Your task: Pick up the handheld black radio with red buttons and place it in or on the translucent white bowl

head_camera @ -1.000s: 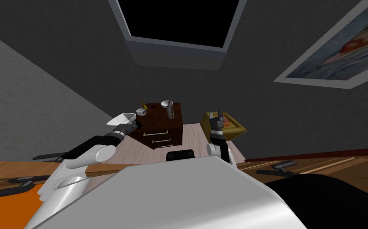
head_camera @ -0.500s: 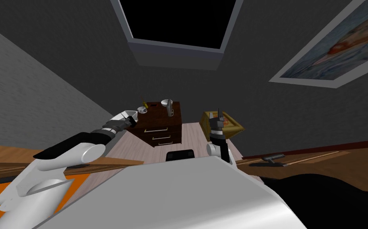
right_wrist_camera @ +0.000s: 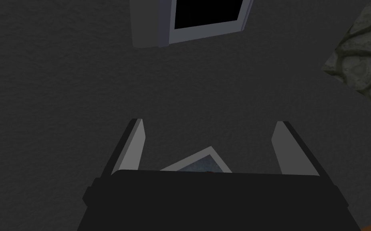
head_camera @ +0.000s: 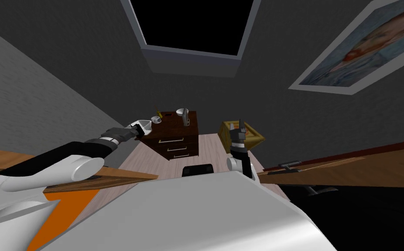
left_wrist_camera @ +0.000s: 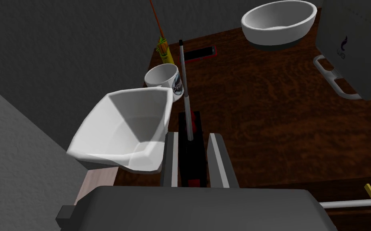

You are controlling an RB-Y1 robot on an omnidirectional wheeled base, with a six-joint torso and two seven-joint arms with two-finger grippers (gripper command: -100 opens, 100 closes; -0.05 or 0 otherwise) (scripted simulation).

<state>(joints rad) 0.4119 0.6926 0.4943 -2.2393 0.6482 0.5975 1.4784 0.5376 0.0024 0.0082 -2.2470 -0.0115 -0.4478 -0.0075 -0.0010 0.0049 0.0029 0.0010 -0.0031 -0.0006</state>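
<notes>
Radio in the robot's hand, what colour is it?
The radio is black with red bits; the left wrist view shows it best.

I count two bowls, an angular white bowl (left_wrist_camera: 120,128) and a round white bowl (left_wrist_camera: 279,22), one white mug with a dark label (left_wrist_camera: 162,78), one black handheld radio with red buttons (left_wrist_camera: 192,160), one small black-and-red bar (left_wrist_camera: 200,54), one dark wooden three-drawer dresser (head_camera: 177,146) at twelve o'clock and one yellow box (head_camera: 253,136) at one o'clock.
</notes>
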